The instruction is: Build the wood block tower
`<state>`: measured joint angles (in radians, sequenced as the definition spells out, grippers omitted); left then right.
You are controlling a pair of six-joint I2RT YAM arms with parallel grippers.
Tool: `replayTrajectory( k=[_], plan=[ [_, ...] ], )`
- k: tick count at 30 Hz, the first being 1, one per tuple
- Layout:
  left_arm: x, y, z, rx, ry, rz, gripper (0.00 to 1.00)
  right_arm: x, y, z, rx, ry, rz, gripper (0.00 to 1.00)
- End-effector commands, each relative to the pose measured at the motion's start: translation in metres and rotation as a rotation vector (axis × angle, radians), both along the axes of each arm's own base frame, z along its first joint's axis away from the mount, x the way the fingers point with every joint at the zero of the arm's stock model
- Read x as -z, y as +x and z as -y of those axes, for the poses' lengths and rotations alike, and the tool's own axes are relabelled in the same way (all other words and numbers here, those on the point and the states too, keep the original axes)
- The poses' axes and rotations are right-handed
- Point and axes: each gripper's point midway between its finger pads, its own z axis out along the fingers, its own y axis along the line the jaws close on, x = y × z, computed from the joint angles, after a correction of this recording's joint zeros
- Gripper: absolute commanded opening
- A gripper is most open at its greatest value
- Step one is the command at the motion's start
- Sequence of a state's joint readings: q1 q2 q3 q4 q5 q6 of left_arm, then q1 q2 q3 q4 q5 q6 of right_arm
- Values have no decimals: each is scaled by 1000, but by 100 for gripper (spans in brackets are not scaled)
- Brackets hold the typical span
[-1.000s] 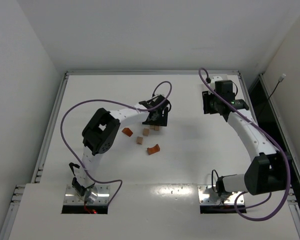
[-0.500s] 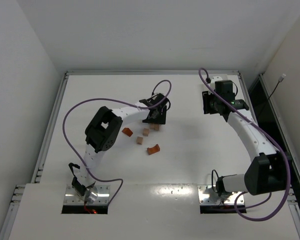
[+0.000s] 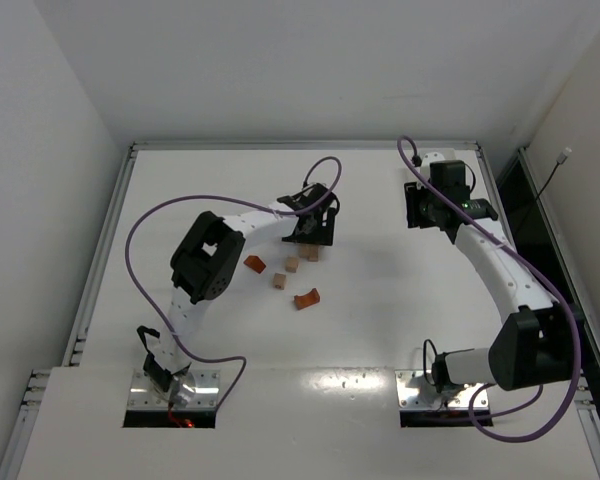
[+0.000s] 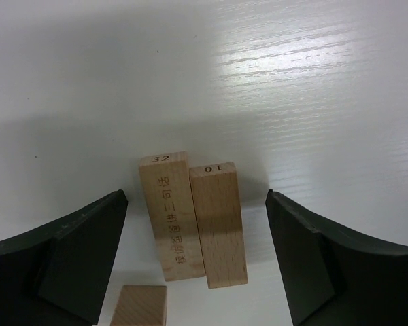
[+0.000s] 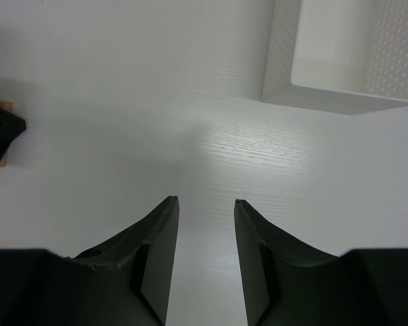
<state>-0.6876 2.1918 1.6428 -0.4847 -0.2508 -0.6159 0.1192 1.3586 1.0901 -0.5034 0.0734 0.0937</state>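
Two light tan wooden bars (image 4: 194,224) lie side by side, touching, between the wide-open fingers of my left gripper (image 4: 196,197), which touches neither. A tan cube (image 4: 139,305) sits just nearer. In the top view the left gripper (image 3: 314,228) hovers over the bars (image 3: 309,255). Near them lie two tan cubes (image 3: 292,264) (image 3: 279,281), a reddish-orange wedge (image 3: 254,264) and a reddish-orange arch (image 3: 306,298). No stacked tower shows. My right gripper (image 5: 205,200) is open and empty over bare table, at the far right in the top view (image 3: 412,213).
A white rectangular box (image 5: 326,61) stands at the upper right of the right wrist view. The table's raised rim (image 3: 300,146) runs along the far side. A purple cable (image 3: 155,215) loops from the left arm.
My left gripper has shifted slightly towards the far side, still over the two bars. The blocks and the right arm have not moved.
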Motion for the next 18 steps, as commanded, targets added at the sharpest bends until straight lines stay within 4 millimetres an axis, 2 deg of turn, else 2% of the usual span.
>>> replayTrajectory(
  k=[1,7,8,12,13,16,17,18],
  plan=[
    [-11,10,3,-2,-20,25,82,-5,3,0,0,11,29,35],
    [-37,13,0,-14,-36,75,83,-5,3,-2,-7,17,28,35],
    [-44,15,-1,-20,-38,90,83,-9,2,-6,-25,12,39,35],
    [-75,12,-6,-18,-60,137,83,-1,-2,-9,-60,15,18,35],
    [-94,12,-6,-12,-80,169,83,1,-5,-8,-70,4,14,35],
    [-119,6,-10,21,-92,206,83,10,-10,-9,-112,-14,9,35],
    [-142,4,-10,41,-120,241,83,10,-11,-16,-161,1,9,35],
    [-154,2,-11,81,-110,266,82,8,-14,-20,-200,1,7,37]
  ],
)
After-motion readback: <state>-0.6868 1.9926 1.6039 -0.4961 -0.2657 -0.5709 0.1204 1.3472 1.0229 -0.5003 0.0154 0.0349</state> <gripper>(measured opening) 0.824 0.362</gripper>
